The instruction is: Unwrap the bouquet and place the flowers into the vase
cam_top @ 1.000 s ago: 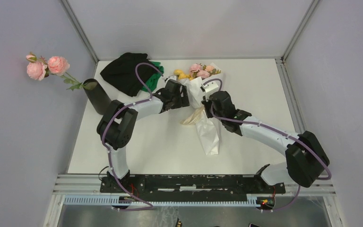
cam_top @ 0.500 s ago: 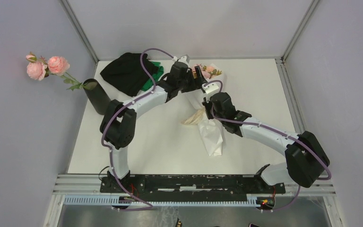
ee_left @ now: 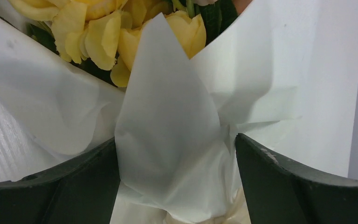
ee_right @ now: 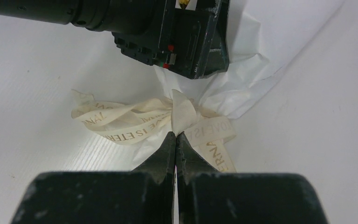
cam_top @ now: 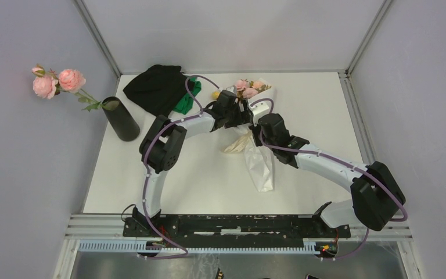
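White-papered pink-and-yellow rose bouquet (cam_top: pixel 260 165) looks light and floppy; hold its neck. Left gripper (ee_left: pixel 177 158) gapes around it; right gripper (ee_right: pixel 175 135), shut, touches cream printed ribbon (ee_right: pixel 121 126).

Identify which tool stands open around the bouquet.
The left tool: its jaws straddle the white paper under the yellow roses. The right tool is shut, tips against the ribbon.

**Both arms extended toward the upper centre of the overhead view**

The left arm (cam_top: pixel 164 145) is angled up and rightward, and the left gripper (cam_top: pixel 236 110) is held with its jaws spread wide. The right arm (cam_top: pixel 337 165) is bent in from the lower right, and the right gripper (cam_top: pixel 259 132) is closed, tips pressed together.
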`<state>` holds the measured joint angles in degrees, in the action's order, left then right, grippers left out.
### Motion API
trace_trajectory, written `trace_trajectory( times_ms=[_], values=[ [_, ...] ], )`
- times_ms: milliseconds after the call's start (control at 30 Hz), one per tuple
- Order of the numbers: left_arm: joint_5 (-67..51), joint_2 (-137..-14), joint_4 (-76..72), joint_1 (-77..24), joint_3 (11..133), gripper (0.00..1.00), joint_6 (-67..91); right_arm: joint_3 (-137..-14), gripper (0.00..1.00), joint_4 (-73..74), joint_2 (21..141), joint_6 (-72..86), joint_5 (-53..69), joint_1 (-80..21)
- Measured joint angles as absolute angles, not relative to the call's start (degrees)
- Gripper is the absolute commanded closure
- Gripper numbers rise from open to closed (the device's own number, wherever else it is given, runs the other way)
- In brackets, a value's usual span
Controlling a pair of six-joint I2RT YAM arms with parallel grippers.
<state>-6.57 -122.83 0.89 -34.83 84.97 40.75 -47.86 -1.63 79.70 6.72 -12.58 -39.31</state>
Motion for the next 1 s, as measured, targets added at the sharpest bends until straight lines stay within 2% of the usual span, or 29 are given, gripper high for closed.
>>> trace_trajectory(
  times_ms=[633, 733, 800, 1000],
  values=[
    [-8.54, -126.08, -6.2, -34.48, 84.66, 0.1, 43.72, -44.18, 1.0, 5.06, 66.94, 6.57, -16.84, -39.27],
    [-9.37, -126.26, -6.46, -34.48, 84.66, 0.1, 44.12, -43.81, 0.74, 6.13, 64.97, 6.52, -17.8, -39.27],
    [-9.45, -126.32, -6.63, -34.48, 84.66, 0.1, 44.12, -43.68, 0.65, 6.28, 63.46, 6.22, -18.02, -39.27],
    [-9.45, -126.37, -6.81, -34.44, 84.66, 0.1, 44.12, -42.94, 0.55, 5.32, 61.39, 5.65, -17.87, -39.27]
  ],
)
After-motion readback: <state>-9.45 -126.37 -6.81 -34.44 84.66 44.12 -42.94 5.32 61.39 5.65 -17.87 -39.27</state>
